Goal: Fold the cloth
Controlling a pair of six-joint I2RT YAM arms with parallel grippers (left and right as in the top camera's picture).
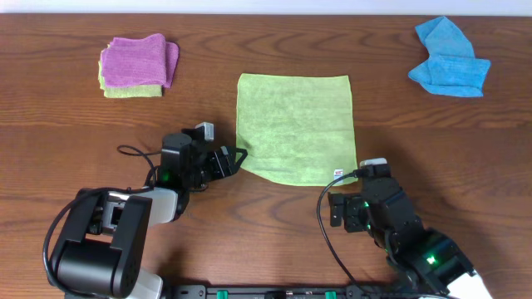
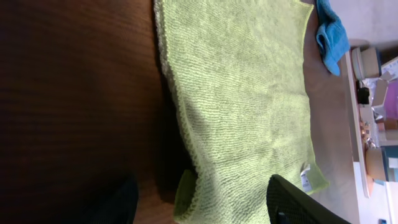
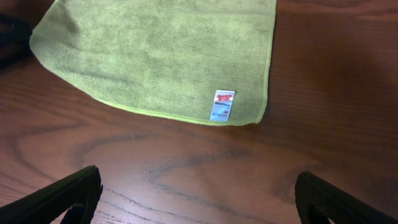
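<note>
Between the left fingers [image 2: 298, 202] lies a corner of the cloth [image 2: 242, 106].

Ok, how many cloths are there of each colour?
Green: 2 (flat cloth, folded green cloth under the purple one)
Purple cloth: 1
Blue cloth: 1
Total: 4
</note>
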